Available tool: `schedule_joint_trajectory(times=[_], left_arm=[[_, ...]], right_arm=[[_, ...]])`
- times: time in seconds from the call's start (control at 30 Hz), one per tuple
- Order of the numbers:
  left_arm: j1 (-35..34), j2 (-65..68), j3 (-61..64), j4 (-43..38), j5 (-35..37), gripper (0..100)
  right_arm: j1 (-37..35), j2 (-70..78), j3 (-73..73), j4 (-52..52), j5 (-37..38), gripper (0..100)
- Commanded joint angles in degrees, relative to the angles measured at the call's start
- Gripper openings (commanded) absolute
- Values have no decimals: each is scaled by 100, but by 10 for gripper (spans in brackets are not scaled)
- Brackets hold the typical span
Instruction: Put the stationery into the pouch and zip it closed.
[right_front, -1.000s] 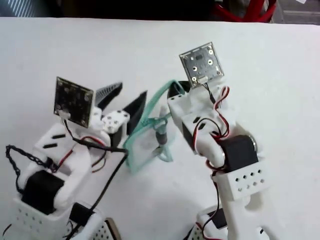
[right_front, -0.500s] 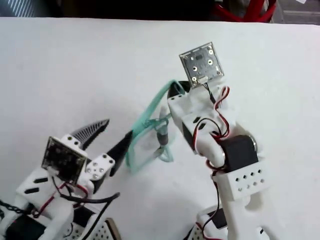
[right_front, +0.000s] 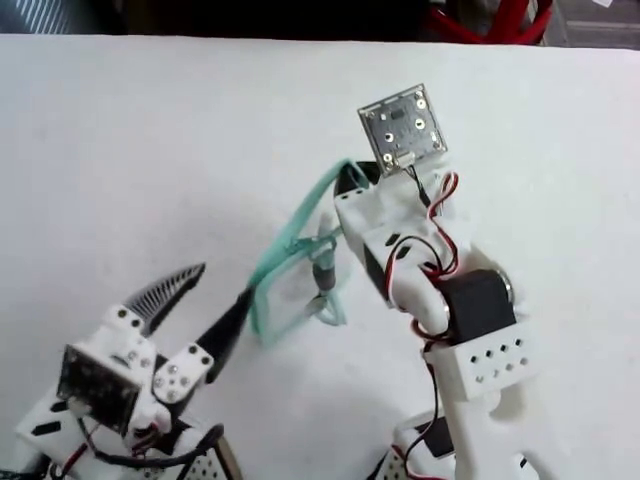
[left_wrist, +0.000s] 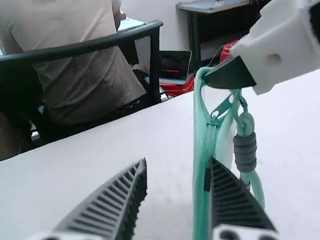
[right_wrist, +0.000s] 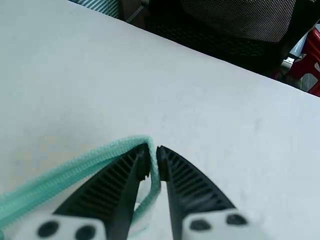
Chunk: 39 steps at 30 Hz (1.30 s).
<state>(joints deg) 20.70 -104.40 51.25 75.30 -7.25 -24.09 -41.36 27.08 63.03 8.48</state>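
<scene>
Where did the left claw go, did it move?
Yes. The left gripper slid back toward the table's near-left corner, away from the unmoved right gripper holding the pouch.

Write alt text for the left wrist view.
The left hand is open over a white table, with a mint-green pouch standing on edge close by one of its fingers. The right hand pinches the pouch's top corner, and a grey pull hangs below it.

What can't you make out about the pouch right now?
High view: the right arm covers the pouch corner it holds.
Left wrist view: pouch edge-on, lower end cut off by the frame; zip state unclear.
Left wrist view: grey ribbed item blurred; inside or outside unclear.
</scene>
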Motion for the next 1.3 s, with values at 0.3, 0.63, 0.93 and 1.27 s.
schedule_joint_trajectory(times=[0.3, 0.63, 0.93, 1.27], left_arm=[[963, -22, 897, -835, -510, 200], [-171, -31, 1398, -1301, -88, 211], [-207, -31, 651, -826, -62, 211], [-207, -31, 149, -484, -70, 211]], right_arm=[[-189, 101, 448, -84, -44, 19], [-189, 101, 448, -84, -26, 19], [-189, 101, 448, -66, -26, 19], [-189, 101, 457, -57, -26, 19]])
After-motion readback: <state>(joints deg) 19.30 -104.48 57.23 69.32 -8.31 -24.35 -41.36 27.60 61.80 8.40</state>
